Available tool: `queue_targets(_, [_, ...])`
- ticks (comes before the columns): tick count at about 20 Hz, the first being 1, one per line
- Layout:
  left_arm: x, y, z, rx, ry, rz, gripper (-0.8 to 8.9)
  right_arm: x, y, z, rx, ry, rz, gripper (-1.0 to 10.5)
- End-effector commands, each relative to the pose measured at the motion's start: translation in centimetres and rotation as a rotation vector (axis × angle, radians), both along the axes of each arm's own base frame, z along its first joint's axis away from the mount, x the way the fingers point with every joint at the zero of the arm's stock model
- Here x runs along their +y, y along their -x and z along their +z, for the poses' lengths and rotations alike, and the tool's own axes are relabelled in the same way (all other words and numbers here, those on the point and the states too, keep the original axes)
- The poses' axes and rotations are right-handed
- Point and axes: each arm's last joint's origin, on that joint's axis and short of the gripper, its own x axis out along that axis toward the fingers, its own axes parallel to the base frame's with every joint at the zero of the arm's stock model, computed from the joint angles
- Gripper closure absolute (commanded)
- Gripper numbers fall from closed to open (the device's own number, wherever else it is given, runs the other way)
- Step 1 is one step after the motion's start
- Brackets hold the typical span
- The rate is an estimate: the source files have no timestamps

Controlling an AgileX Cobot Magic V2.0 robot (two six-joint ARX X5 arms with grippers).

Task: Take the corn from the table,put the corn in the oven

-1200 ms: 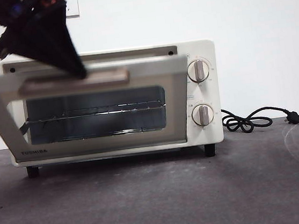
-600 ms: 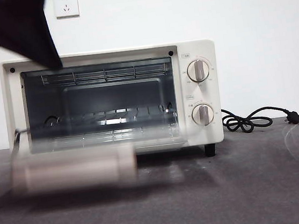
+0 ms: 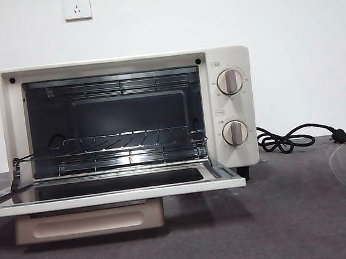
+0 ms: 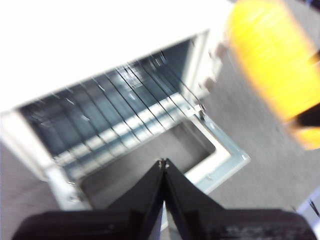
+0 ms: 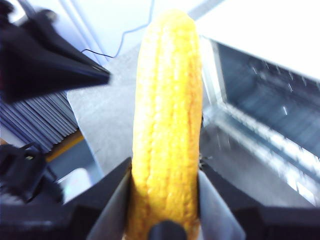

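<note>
The oven (image 3: 227,54) stands on the table (image 3: 295,215) with its glass door (image 3: 112,196) lying flat open and the wire rack (image 3: 124,138) bare inside. Neither arm shows in the front view. In the right wrist view my right gripper (image 5: 165,170) is shut on the glossy yellow corn (image 5: 167,125), held lengthwise beside the oven's open mouth (image 5: 265,100). My left gripper (image 4: 163,162) hovers shut and empty above the open door (image 4: 210,165), with the corn (image 4: 272,60) a yellow blur off to one side. Its black tip (image 5: 102,77) also shows near the corn.
Two grey knobs (image 3: 229,81) sit on the oven's right panel. The bar handle (image 3: 90,221) hangs under the lowered door, close to the table. A black cord with its plug (image 3: 286,138) lies right of the oven. White wall with sockets (image 3: 77,4) behind.
The oven door has swung from half raised down to flat open. The dark gripper that was at its handle has lifted away up and left, out of the front view.
</note>
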Motion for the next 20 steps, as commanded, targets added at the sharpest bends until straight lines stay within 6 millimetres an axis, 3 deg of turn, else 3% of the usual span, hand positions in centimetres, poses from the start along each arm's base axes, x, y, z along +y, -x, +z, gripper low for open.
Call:
queue_targets(1, [1.1,1.2,0.3,-0.046,0.009,0.032,8.19,1.7,-0.5,-0.8,-0.109,0.047,0.014,9.6])
queue_targets(9, [3.9,4.7,0.8,-0.122,0.059,0.076,8.19,6.2,-1.6,-4.8,-0.365,0.298,-0.017,9.6])
queue_targets(20, [5.6,6.7,0.2,-0.094,0.064,0.12,8.19,11.8,-5.4,-7.2,-0.617,0.604,-0.042,9.6])
